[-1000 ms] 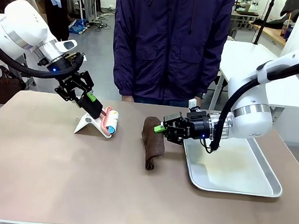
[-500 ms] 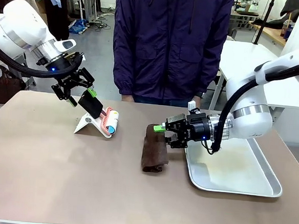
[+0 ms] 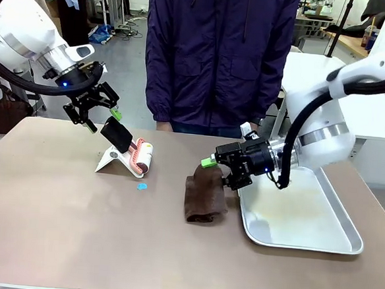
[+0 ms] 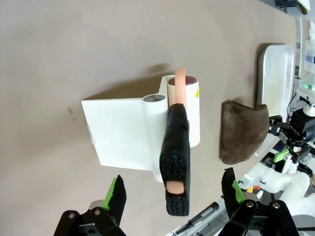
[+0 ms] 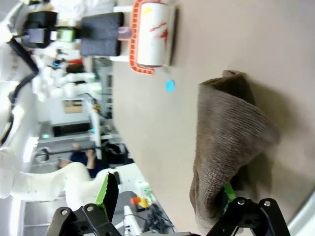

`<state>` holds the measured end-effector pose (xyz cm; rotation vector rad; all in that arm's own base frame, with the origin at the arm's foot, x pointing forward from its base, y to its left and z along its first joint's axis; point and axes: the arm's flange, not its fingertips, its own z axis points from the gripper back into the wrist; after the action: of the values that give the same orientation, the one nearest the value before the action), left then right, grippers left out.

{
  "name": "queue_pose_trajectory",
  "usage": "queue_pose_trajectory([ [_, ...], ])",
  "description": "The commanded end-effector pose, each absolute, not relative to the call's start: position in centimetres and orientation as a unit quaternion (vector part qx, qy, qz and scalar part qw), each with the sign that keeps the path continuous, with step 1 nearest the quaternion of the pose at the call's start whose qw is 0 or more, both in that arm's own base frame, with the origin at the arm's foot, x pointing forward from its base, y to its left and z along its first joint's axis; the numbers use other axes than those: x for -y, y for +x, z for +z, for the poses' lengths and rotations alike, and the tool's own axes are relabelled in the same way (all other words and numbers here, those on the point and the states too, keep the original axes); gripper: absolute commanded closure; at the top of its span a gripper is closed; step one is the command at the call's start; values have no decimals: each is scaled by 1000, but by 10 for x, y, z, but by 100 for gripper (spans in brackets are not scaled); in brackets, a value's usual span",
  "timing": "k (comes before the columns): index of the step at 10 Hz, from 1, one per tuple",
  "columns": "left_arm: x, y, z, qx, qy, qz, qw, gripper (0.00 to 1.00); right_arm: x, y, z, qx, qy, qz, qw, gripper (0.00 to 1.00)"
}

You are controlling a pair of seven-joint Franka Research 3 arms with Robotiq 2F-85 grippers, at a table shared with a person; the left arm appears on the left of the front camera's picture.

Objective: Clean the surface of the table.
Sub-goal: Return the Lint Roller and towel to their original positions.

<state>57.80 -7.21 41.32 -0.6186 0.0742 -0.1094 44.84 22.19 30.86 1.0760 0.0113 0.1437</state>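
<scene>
1. The person [image 3: 220,57] is cut off above the shoulders by the top edge
2. The right gripper [image 5: 165,196] hides part of the far end of the cloth [image 5: 229,147]; whether its far finger touches the cloth cannot be told
3. The small blue bit [image 3: 141,186] beside the cloth is too small to identify
4. The roller's [image 4: 189,110] sheet print is blurred
</scene>
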Motion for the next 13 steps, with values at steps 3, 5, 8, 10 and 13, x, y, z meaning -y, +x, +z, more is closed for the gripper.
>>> queue_pose_trajectory([
  [3, 49, 553, 435, -17, -335, -70, 940, 0, -238, 456, 359, 7, 398, 107, 911, 0],
  [5, 30, 529, 456, -8, -377, -88, 922, 0, -223, 454, 371, 40, 403, 91, 910, 0],
  [8, 1, 486, 480, 16, -443, -110, 890, 0, -210, 442, 392, 77, 511, 116, 848, 0],
  [10, -16, 460, 481, 10, -471, -129, 873, 0, -198, 428, 392, 47, 577, 106, 808, 0],
  [13, -33, 408, 463, 89, -480, -129, 863, 0, -162, 391, 385, 5, 660, 89, 746, 0],
])
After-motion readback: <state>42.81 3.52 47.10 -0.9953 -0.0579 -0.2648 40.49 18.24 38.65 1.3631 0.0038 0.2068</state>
